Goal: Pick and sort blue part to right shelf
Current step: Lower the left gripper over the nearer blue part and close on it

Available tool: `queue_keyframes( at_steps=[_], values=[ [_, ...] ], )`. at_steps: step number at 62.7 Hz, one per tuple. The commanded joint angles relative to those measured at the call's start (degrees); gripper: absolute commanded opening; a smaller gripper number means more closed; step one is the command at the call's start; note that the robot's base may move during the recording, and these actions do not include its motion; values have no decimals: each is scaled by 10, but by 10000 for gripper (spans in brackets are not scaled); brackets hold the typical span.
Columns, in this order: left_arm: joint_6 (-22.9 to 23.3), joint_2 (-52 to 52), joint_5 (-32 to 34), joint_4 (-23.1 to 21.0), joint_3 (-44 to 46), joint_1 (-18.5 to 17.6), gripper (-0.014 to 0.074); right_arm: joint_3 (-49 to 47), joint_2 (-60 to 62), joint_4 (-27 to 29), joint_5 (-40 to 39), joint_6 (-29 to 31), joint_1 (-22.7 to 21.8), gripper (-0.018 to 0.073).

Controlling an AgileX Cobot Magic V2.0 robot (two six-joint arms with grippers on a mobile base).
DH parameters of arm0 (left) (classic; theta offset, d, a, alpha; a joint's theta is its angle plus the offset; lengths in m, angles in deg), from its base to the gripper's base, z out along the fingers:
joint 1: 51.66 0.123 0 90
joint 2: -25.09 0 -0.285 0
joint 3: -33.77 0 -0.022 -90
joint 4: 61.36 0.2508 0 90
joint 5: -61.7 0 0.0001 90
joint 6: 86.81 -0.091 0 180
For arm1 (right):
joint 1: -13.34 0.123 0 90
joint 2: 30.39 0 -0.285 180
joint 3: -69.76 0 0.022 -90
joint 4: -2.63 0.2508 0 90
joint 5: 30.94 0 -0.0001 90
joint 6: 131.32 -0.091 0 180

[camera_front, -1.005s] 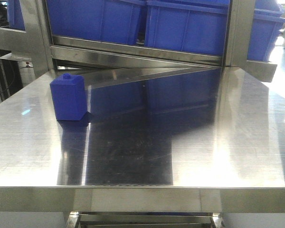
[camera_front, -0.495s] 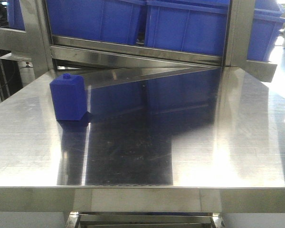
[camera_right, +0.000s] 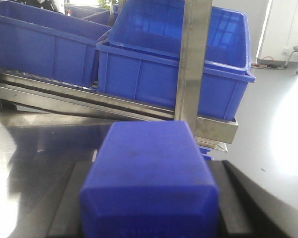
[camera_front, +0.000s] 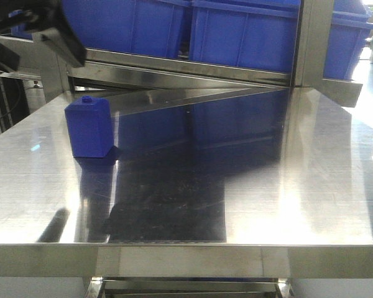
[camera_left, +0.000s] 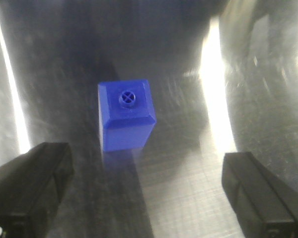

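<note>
Having just arrived, left tool (camera_left: 144, 157) gapes empty over blue part (camera_left: 126, 121); right tool (camera_right: 150, 201) clamps wide blue block (camera_right: 149, 166)

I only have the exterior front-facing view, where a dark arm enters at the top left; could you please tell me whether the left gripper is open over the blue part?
Observer: Yes. The left wrist view shows the left gripper open, with its fingers wide apart on either side of the blue part. They are not touching it.
Operator: Thank you. I cannot see the right gripper at all; is it carrying anything?
Observer: The right wrist view shows the right gripper shut on a wider blue block.
Operator: And what is it facing, please?
Observer: It faces the right shelf, with the blue bins straight ahead.
</note>
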Motion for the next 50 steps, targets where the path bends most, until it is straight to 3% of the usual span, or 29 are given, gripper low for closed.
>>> queue_keyframes(
  at_steps=[1,11,22,28,50],
  values=[
    [21,-25,-48,1,81,-4,683,-16,-4,1,-54,5,-4,394],
    [23,-96,-159,1,179,-4,683,-16,-4,1,-54,5,-4,394],
    [96,-168,-260,32,281,-4,683,-16,-4,1,-54,5,-4,394],
    [109,-205,-312,52,329,-4,683,-16,-4,1,-54,5,-4,394],
    [109,-291,-385,53,442,-1,683,-16,-4,1,-54,5,-4,394]
  ],
)
